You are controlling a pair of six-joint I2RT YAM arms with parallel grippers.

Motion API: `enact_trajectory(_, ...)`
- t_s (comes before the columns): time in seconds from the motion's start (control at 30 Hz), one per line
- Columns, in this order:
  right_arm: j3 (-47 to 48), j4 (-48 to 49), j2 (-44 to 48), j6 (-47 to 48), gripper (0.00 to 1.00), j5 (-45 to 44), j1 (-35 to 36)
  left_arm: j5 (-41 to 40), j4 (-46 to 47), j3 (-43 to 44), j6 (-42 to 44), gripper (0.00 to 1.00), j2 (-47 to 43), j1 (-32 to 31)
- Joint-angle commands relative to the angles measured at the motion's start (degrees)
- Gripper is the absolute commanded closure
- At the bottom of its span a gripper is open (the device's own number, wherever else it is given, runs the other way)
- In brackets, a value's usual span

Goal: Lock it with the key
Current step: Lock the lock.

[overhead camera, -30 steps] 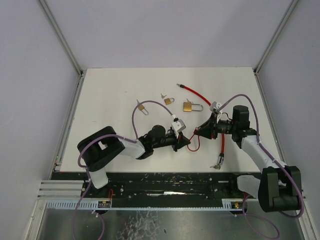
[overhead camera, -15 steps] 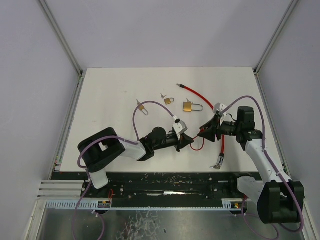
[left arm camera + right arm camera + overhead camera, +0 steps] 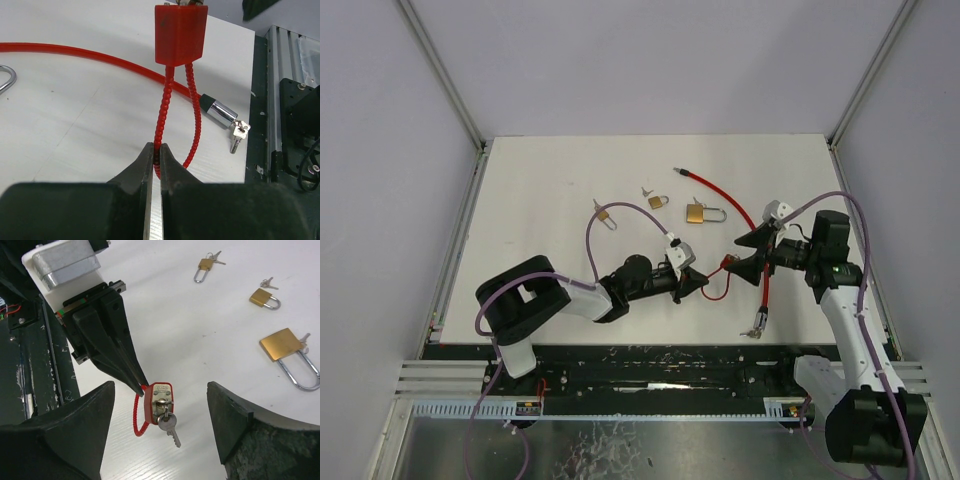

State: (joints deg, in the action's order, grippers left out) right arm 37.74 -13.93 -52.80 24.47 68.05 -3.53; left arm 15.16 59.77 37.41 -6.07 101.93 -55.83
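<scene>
In the left wrist view, the bumpy loop of the red cable lock point(image 3: 180, 32) is being pinched tight by the left claw point(image 3: 155, 148), not far from the front edge of the white table point(image 3: 75, 125), and spare keys point(image 3: 239, 136) are being shown lying by the cable's metal end. Only in the right wrist view is the key point(image 3: 168, 424) being shown sticking in the lock's red block, with the right claw point(image 3: 160, 390) being held wide open just in front of it. From the top, three brass padlocks point(image 3: 695, 212) are being seen farther back, well apart from both claws, with open table beyond them.
</scene>
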Motion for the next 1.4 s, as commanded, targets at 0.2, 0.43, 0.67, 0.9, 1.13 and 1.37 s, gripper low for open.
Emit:
enact_trajectory(0.2,5.15,-3.93,3.57,-3.01,0.25,-0.16,-4.09,-4.64,4.97,0.36,2.99,1.00,-1.98,-1.00)
enact_trajectory(0.43,3.93,-2.06,1.99,-8.35,0.39,-2.27,-4.08,-9.26,4.15,0.57,4.84,1.00,-1.97,-2.29)
enact_trajectory(0.67,3.12,0.16,1.76,-11.83,0.52,-5.07,-4.12,-13.32,3.90,0.80,6.44,1.00,-1.78,-3.56)
enact_trajectory(0.9,2.02,2.68,0.97,-14.44,0.62,-4.86,-3.96,-14.14,2.57,1.83,7.28,1.00,-1.06,-4.27)
enact_trajectory(1.13,2.05,1.35,-0.40,-12.90,0.65,-6.66,-2.27,-14.79,2.12,2.22,7.47,1.00,-0.85,-4.50)
enact_trajectory(1.37,2.46,-0.35,-0.65,-10.91,0.71,-6.79,-1.13,-15.34,1.81,2.39,7.20,1.00,-0.81,-4.58)
